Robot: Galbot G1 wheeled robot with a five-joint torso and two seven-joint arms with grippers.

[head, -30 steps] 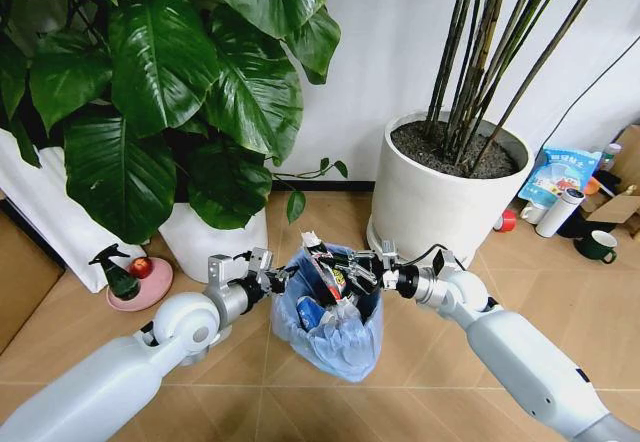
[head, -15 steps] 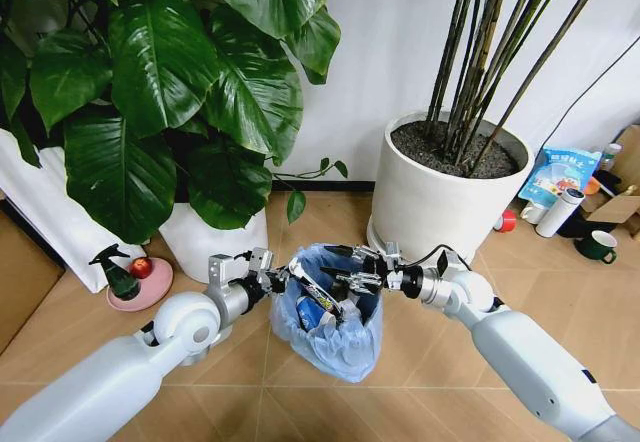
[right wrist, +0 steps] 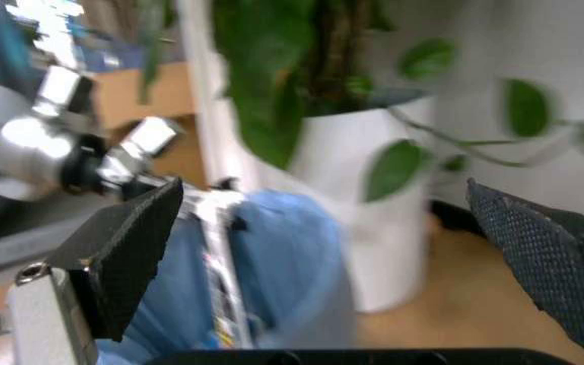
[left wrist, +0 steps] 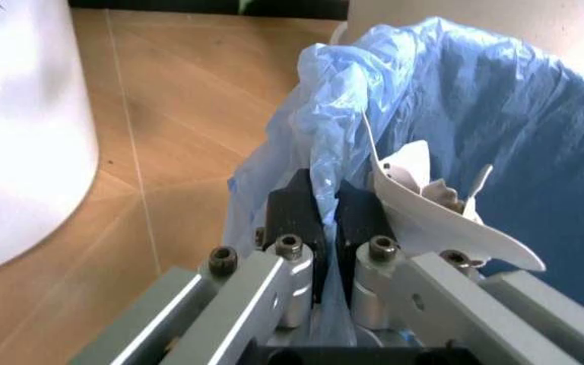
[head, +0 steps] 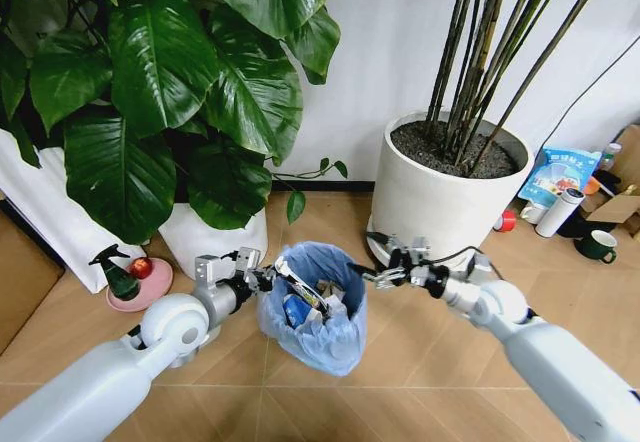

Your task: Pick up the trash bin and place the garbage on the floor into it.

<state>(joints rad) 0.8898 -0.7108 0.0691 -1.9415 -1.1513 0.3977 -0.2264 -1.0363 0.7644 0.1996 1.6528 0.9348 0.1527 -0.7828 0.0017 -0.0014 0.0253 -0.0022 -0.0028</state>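
Observation:
The trash bin [head: 312, 330], lined with a crinkly light-blue bag, hangs just above the floor [head: 420, 362] between my arms. My left gripper [head: 262, 278] is shut on its left rim; the left wrist view shows the black fingers [left wrist: 294, 207] pinching the bag [left wrist: 495, 114]. Garbage [head: 303, 303] lies inside, including a white crumpled wrapper [left wrist: 424, 204]. My right gripper [head: 378, 262] is open and holds nothing, just right of the bin's rim. Its view shows both pads [right wrist: 130, 251] spread wide, with the bin [right wrist: 290, 251] beyond them.
A large white pot [head: 440, 197] with bare stems stands right behind the bin. A smaller white pot [head: 215, 237] with a leafy plant sits to the left, beside a pink dish [head: 137, 293] holding a green spray bottle. Bottles and cups [head: 565, 212] cluster at far right.
My right gripper opened over the bin, let its piece of garbage fall in, and pulled back to the right. The bin and my left gripper shifted slightly left.

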